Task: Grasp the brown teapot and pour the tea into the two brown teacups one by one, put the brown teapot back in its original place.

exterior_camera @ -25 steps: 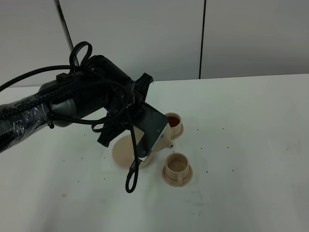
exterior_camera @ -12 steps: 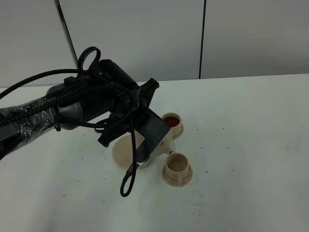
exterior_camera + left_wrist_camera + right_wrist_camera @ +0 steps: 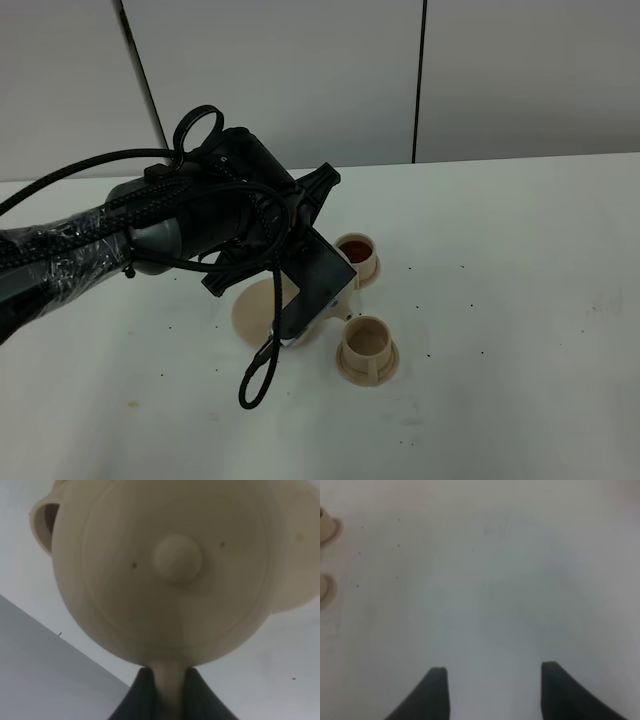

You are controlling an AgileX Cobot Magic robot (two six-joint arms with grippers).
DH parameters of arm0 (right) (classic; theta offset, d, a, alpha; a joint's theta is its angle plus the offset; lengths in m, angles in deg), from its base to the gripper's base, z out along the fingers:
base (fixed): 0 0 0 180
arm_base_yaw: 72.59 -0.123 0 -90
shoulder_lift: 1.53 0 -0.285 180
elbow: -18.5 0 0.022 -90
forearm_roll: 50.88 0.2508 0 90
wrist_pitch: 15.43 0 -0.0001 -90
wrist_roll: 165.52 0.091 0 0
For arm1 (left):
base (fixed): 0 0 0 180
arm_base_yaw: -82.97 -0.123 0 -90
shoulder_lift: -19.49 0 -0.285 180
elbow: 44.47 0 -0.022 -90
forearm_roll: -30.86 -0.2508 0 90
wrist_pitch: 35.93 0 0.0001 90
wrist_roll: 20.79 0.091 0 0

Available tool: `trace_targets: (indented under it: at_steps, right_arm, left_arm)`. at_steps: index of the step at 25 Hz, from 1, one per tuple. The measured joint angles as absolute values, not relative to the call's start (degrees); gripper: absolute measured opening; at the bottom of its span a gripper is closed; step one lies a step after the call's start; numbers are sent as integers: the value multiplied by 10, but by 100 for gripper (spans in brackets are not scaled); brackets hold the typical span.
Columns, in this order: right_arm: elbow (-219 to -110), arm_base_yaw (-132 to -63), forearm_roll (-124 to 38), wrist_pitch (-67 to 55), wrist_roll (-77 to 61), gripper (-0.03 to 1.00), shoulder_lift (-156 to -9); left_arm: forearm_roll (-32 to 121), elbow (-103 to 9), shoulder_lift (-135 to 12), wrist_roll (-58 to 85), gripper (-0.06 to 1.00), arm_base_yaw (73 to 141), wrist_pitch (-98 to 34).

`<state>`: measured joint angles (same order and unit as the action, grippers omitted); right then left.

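The white table (image 3: 520, 300) carries everything, and the left arm (image 3: 150, 225), black and wrapped in cable, reaches across it and hides most of the work from the high view. The brown teapot (image 3: 170, 580) is off the table, hanging over the cup-side edge of the round saucer plate (image 3: 250, 310). The left gripper (image 3: 167, 680) is clamped hard on its loop handle, lid knob facing the wrist camera.

Of the two brown teacups, the one beyond the plate (image 3: 359, 256) holds dark reddish tea. The one nearer the camera, just beside the plate (image 3: 367, 350), looks dry and pale inside. By that reading, one pour is done, the second is left, and after it the teapot goes back onto the plate.

The plate is bare, so nothing blocks the return. A slack cable loop (image 3: 258, 375) dangles just beside the plate and could brush the nearer cup. The right gripper (image 3: 492, 680) hangs over bare table well away from the plate, fingers spread and holding nothing. A few dark specks (image 3: 408, 268) dot the table past the cups.
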<state>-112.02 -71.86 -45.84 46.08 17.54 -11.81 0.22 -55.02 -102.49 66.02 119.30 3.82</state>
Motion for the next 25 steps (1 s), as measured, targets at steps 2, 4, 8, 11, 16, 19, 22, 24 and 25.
trace_targets:
  at_steps: [2,4,8,11,16,19,22,24,25]
  right_arm:
    - [-1120,-719,-458,461,175,41,-118]
    - [-1120,-719,-458,461,175,41,-118]
    - [-1120,-719,-458,461,175,41,-118]
    - [-1120,-719,-458,461,175,41,-118]
    - [-1120,-719,-458,461,175,41,-118]
    - [-1120,-719,-458,461,175,41,-118]
    - [-1120,-719,-458,461,175,41,-118]
    - [-1120,-719,-458,461,175,41,-118]
    - [-1120,-719,-458,461,175,41,-118]
  left_arm:
    - [1,-550,-1025,670,17,1195,38]
    - [0,-550,-1025,678,17,1197,38]
    - [-1,-550,-1025,699,17,1199,36]
    - [-6,-550,-1025,703,17,1200,36]
    - [-27,-550,-1030,703,17,1202,36]
    - [-31,-550,-1030,703,17,1202,34]
    - [-39,-550,-1030,703,17,1204,34]
    - [-48,-550,-1030,703,17,1208,29]
    - [-49,-550,-1030,703,17,1210,25]
